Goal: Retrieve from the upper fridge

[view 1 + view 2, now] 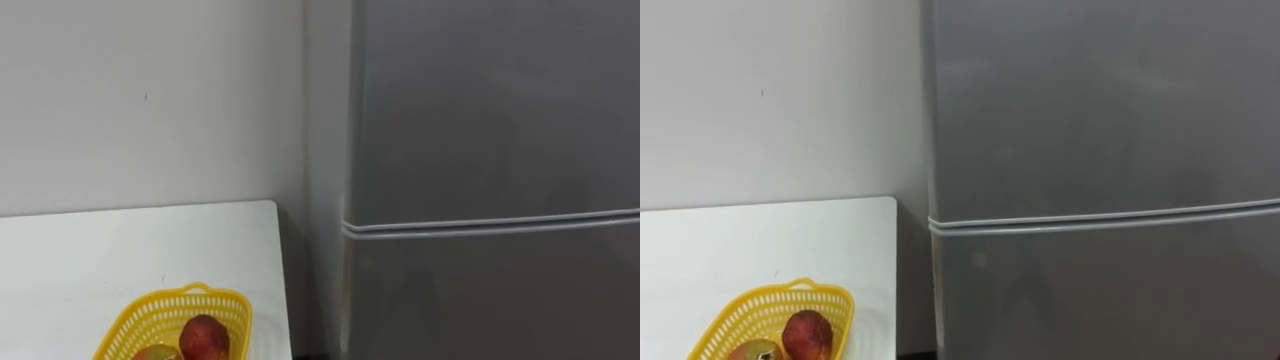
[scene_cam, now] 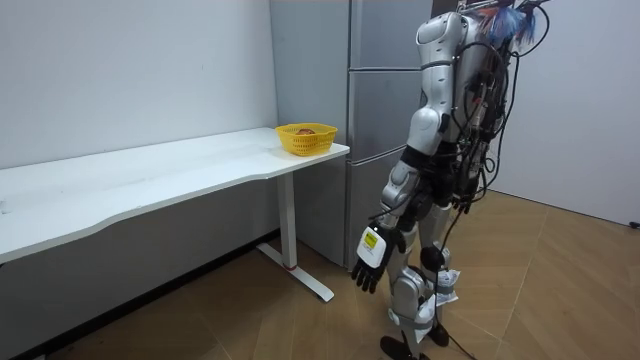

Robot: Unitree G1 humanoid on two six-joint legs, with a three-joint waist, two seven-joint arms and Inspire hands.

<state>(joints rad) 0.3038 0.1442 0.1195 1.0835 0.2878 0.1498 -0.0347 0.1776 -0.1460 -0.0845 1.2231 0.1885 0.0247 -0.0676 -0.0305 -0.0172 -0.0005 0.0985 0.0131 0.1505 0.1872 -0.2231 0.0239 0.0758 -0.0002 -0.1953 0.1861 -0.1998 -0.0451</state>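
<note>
- The fridge (image 1: 490,120) stands just beside the table's (image 1: 120,250) right end, with both its upper and lower doors closed.
- A yellow basket (image 1: 150,312) with fruit (image 1: 205,337) sits near the table's right edge.
- The robot stands facing the fridge, its left hand (image 2: 370,262) hanging at its side, fingers loosely spread and empty.

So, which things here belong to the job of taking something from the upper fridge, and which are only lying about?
For the job:
upper fridge door, closed
left hand, hanging open at the robot's side

Only lying about:
lower fridge door
white table
yellow basket on the table's end by the fridge
fruit in the basket
</note>
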